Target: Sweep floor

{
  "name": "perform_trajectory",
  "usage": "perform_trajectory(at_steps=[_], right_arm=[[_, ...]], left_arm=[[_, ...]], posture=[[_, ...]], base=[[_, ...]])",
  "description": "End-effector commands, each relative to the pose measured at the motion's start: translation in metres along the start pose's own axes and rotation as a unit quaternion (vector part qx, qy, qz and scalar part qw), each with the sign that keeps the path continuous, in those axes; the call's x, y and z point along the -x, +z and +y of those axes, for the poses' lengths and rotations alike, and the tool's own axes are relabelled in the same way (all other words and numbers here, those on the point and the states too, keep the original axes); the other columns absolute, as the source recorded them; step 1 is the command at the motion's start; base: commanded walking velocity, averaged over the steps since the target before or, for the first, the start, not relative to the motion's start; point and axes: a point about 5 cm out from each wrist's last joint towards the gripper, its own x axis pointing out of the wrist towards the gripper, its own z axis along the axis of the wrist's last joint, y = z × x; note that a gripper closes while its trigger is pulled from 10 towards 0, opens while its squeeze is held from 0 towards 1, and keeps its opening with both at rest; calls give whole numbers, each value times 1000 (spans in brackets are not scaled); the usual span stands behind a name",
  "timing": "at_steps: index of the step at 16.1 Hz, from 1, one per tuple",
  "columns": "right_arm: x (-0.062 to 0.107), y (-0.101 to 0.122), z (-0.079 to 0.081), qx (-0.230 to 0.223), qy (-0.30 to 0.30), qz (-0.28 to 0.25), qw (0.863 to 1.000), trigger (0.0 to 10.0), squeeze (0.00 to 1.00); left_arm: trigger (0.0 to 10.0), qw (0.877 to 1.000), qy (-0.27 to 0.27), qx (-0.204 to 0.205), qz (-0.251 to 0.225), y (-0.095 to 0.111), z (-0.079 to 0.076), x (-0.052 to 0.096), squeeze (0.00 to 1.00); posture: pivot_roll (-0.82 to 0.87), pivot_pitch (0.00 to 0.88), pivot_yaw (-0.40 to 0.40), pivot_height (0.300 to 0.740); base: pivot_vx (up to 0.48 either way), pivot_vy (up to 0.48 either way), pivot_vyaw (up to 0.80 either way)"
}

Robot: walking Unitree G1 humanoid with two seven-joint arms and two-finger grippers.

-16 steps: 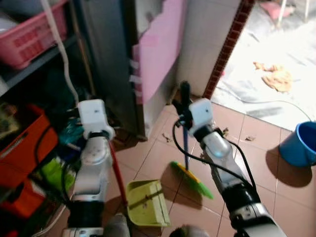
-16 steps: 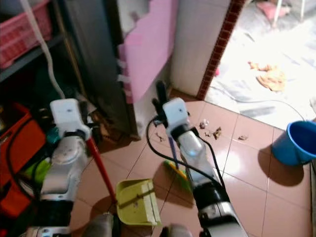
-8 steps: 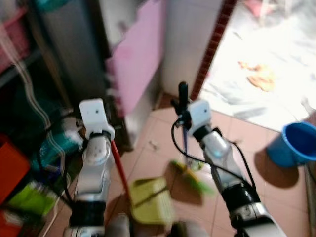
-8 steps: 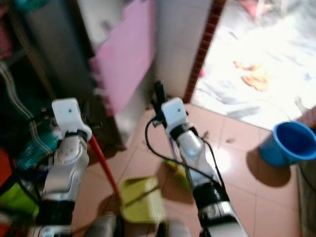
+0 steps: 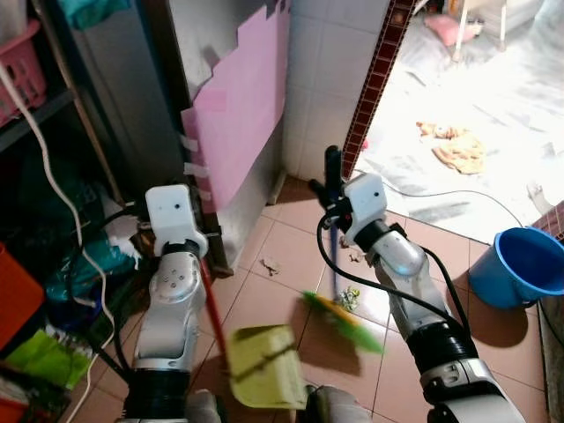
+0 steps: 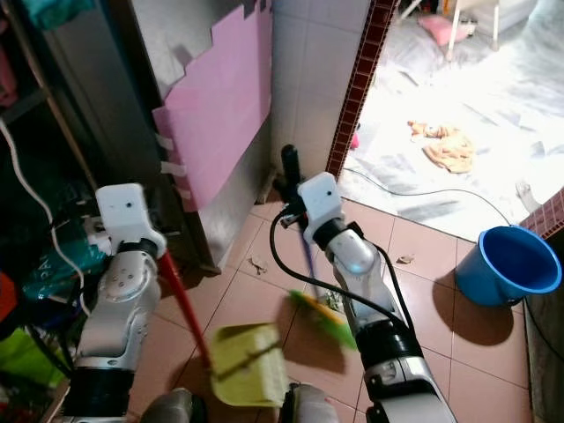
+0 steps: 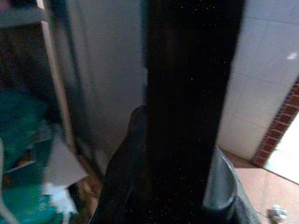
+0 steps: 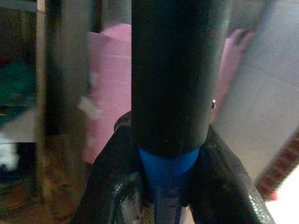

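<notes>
A tiled floor of reddish-brown squares runs from the robot's feet to a bright doorway at the far right. A grey cabinet stands far left with a pink foam sheet leaning on its side, and a white tiled wall with a brick-red edge strip beside it. A blue bucket sits on the floor at the right, well apart from both arms.

The dustpan, yellow-green, hangs near the robot's feet at the left, blurred. Its red handle rises up to the left gripper; in the left wrist view a dark shaft lies between the two black fingers, which are closed against it.

The broom has green bristles low at centre, just right of the dustpan and blurred. Its blue shaft climbs to a black grip. The right gripper is clamped on this shaft, one finger on each side, pressing the blue part just under the black grip, which sticks out past the fingertips.

Small bits of litter lie on the tiles near the bristles, and one scrap further left.
</notes>
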Motion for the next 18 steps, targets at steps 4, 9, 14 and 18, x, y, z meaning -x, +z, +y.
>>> perform_trajectory(at_steps=[4,9,14,18], right_arm=[[-17,19,-12,-111,2,-39,993,10000,0],[-39,29,-19,-177,-46,-59,981,10000,0],[-54,37,-14,-212,-68,-86,971,10000,0],[-66,40,-21,-196,-146,-73,967,10000,0]], left_arm=[[10000,999,27,-29,-31,13,8,14,0],[10000,997,33,-66,-29,13,20,43,0],[10000,997,37,-74,-7,13,23,71,0],[10000,997,28,-77,8,17,24,84,0]], posture=[[33,174,-68,740],[100,250,-80,740],[159,331,-78,740],[184,369,-68,740]], base=[[0,0,0],[0,0,0],[0,0,0],[0,0,0]])
